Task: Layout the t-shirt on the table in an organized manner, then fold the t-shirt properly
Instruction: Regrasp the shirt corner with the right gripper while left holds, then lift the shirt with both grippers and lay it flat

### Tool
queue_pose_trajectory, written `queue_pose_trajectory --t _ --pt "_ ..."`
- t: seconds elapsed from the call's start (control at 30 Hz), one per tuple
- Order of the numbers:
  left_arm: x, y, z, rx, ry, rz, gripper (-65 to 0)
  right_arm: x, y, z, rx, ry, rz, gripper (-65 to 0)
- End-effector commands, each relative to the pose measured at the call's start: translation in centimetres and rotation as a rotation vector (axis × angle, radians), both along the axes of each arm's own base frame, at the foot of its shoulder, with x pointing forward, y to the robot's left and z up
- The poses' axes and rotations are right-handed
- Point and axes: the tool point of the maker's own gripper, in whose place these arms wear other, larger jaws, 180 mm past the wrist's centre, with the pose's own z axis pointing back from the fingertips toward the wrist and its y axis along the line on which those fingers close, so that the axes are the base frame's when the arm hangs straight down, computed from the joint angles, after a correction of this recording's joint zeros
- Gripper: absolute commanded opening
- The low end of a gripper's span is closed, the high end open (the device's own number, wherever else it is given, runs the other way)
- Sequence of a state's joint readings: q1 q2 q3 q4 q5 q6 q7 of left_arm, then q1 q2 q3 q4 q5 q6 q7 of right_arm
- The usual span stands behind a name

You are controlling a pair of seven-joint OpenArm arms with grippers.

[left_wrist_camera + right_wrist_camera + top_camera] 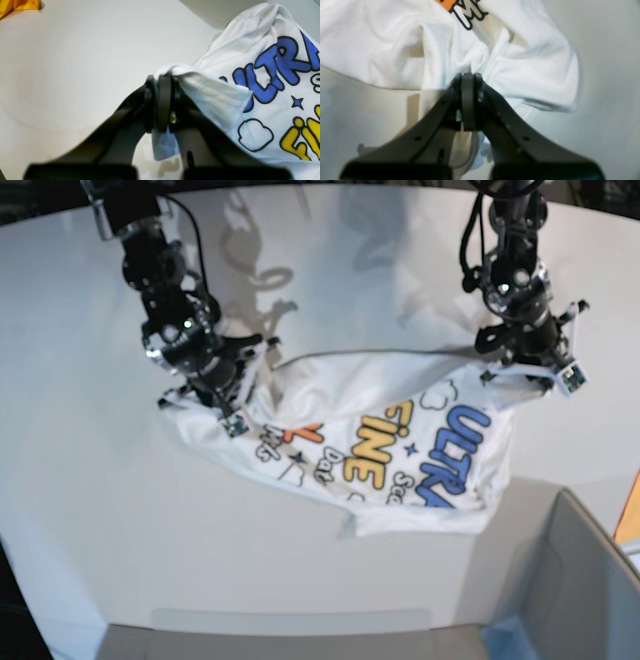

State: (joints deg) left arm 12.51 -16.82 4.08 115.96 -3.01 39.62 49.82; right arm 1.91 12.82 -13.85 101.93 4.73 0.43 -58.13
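The white t-shirt [380,440] with blue "ULTRA" and yellow letters hangs stretched between both grippers, its lower part crumpled on the white table [100,510]. On the base view's right, my left gripper [525,370] is shut on a hem edge of the t-shirt [275,75]; the left wrist view shows cloth pinched at the left gripper [162,77]. On the base view's left, my right gripper [222,392] is shut on a bunched fold. The right wrist view has the right gripper [468,76] closed, with the t-shirt [532,70] gathered at its tips and more cloth hanging below.
A grey bin [585,580] with a blue corner [510,640] stands at the front right of the table. An orange cloth [20,5] lies on the table [75,62] in the left wrist view's top-left corner. The table's curved edge runs along the back.
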Motion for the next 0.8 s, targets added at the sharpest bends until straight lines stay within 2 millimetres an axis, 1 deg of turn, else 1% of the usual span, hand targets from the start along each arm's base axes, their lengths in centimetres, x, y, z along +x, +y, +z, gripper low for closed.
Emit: queue_pose_trajectory --t 0.0,0.07,0.13,0.2,0.23,0.27,0.33,0.4,0.47,0.5,0.57,0.6,0.67,0.7,0.77 --pt "0.4 0.5 1.4 0.038 -0.045 0.007 -65.0 1.1 0.2 2.0 0.021 -0.068 0.001 -65.0" --pt "0.4 0.7 1.5 0.039 -0.048 0.013 -65.0 1.3 0.5 3.4 0.036 -0.108 0.007 -65.0" --pt "0.6 0.9 1.8 0.044 -0.056 0.018 -65.0 1.7 0.4 5.7 0.057 -0.173 0.002 -65.0" --pt "0.8 1.0 2.0 0.047 -0.062 0.018 -65.0 2.5 -0.1 8.3 0.079 -0.247 -0.02 -65.0" --pt "1.2 1.0 2.5 0.046 -0.081 0.018 -65.0 3.2 -0.3 9.6 0.094 -0.288 -0.03 -65.0" --pt "1.8 1.0 3.1 0.046 -0.102 0.018 -65.0 3.8 -0.6 10.3 0.1 -0.318 -0.04 -65.0" --pt "3.0 0.9 4.3 0.044 -0.145 0.02 -65.0 4.8 -2.0 11.8 0.096 -0.381 -0.06 -65.0" --pt "3.8 0.9 5.3 0.045 -0.179 0.019 -65.0 5.7 -2.3 13.0 0.093 -0.424 -0.058 -65.0" --pt "4.7 0.9 6.4 0.045 -0.212 0.02 -65.0 6.6 -2.6 13.7 0.087 -0.445 -0.061 -65.0" --pt "5.2 1.0 7.1 0.046 -0.235 0.02 -65.0 7.4 -3.2 14.3 0.069 -0.462 -0.065 -65.0" --pt "6.2 1.1 7.8 0.045 -0.258 0.024 -65.0 8.7 -4.2 15.4 0.049 -0.486 -0.08 -65.0" --pt "7.0 1.2 8.4 0.045 -0.277 0.028 -65.0 9.6 -4.5 16.1 0.046 -0.503 -0.087 -65.0" --pt "8.8 1.4 9.5 0.045 -0.306 0.034 -65.0 11.3 -5.2 17.1 0.03 -0.516 -0.1 -65.0" --pt "9.8 1.7 10.1 0.046 -0.32 0.043 -64.6 12.6 -5.6 17.6 0.021 -0.522 -0.111 -65.0" --pt "12.5 1.5 11.4 0.071 -0.331 -0.005 -64.0 15.0 -6.6 18.3 0.012 -0.532 -0.132 -65.0"
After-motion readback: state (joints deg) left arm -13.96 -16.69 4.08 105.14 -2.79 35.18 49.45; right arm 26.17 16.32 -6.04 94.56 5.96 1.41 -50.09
